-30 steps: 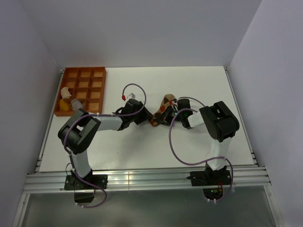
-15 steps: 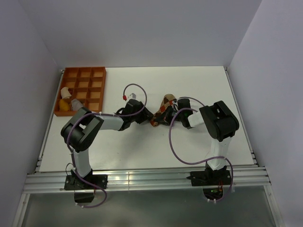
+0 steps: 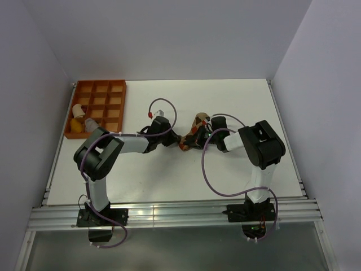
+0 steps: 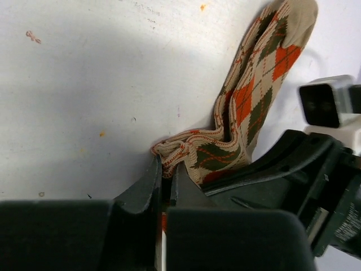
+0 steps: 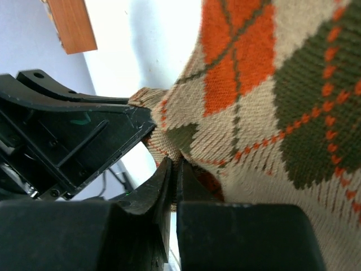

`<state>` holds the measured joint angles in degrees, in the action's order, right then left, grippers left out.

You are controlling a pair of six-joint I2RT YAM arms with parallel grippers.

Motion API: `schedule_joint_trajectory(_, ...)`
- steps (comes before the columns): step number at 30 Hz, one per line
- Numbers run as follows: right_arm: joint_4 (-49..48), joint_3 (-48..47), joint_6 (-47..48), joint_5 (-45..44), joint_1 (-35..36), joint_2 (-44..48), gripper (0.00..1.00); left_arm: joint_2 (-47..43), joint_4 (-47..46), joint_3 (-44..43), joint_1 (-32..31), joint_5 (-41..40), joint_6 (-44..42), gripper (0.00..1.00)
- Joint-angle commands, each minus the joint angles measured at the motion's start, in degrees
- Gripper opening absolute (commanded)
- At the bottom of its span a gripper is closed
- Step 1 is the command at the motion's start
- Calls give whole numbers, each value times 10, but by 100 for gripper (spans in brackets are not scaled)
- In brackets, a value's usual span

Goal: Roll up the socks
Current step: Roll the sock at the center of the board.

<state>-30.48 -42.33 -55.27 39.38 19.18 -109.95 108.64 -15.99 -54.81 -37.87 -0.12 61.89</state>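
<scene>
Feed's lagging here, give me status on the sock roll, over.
Left gripper shut on argyle sock, at its edge. Right gripper shut on same sock. Not rolled yet, bunched at the pinch. Grippers nose to nose.

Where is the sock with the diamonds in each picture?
Top view: the diamond sock is a small bunch in the middle of the white table.
Left wrist view: it runs from bottom centre up to the top right corner.
Right wrist view: it fills the right side, very close up.
Shared landmark: the white table, under the sock in all three.
</scene>
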Motion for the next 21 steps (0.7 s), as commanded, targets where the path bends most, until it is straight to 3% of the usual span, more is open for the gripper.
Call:
schedule_joint_trajectory(1, 69, -4, 78, -71, -2, 32, 7, 10, 125, -31, -6, -30, -44, 0)
schedule_joint_trajectory(3, 95, -13, 118, -81, 2, 53, 11, 7, 192, -60, -6, -64, -68, 0)
schedule_joint_trajectory(4, 101, -14, 132, -97, 5, 74, 20, 6, 216, -71, -9, -78, -75, 0)
schedule_joint_trajectory(9, 139, -17, 225, -159, 35, 148, 37, 16, 338, -133, -12, -138, -119, 0)
schedule_joint_trajectory(16, 124, 4, 329, -238, 98, 210, 60, 36, 413, -183, -14, -152, -141, 0)
schedule_joint_trajectory(21, 80, 19, 393, -314, 161, 224, 61, 46, 446, -211, -16, -142, -153, 0)
